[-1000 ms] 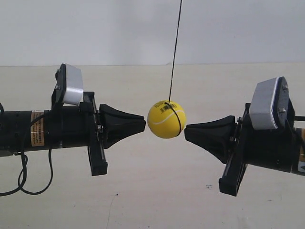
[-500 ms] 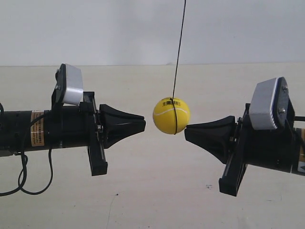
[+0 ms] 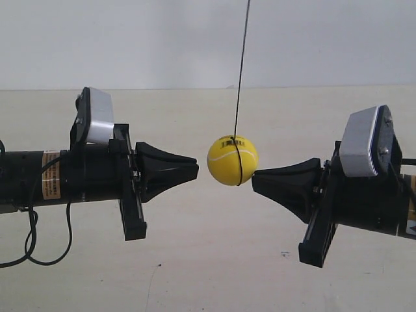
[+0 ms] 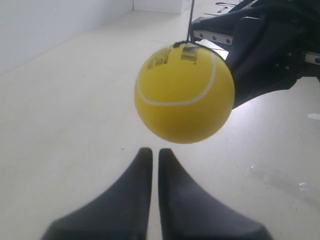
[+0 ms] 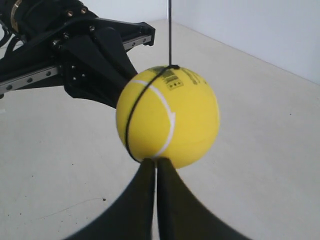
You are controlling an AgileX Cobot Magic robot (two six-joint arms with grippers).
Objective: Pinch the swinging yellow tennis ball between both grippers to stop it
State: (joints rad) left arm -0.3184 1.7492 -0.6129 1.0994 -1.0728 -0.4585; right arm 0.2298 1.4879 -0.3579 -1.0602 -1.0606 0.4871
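The yellow tennis ball [image 3: 232,160] hangs on a thin dark string [image 3: 243,65] between the two arms. My left gripper [image 3: 195,170], on the arm at the exterior view's left, is shut, and a small gap separates its tip from the ball. My right gripper [image 3: 254,177] is shut too, and its tip touches the ball's lower side. In the left wrist view the ball [image 4: 184,92] floats just beyond the shut left gripper [image 4: 155,150]. In the right wrist view the right gripper [image 5: 156,161] meets the ball [image 5: 167,123] at its white seam.
A pale tabletop [image 3: 214,260] lies below both arms and a white wall [image 3: 130,39] stands behind. A loose black cable [image 3: 29,244] droops from the left arm. White-grey modules [image 3: 97,116] [image 3: 364,140] sit on top of each wrist.
The ball has swung from nearer the left gripper toward the right gripper, rising a little and then settling against the right tip. Both arms have stayed where they were.
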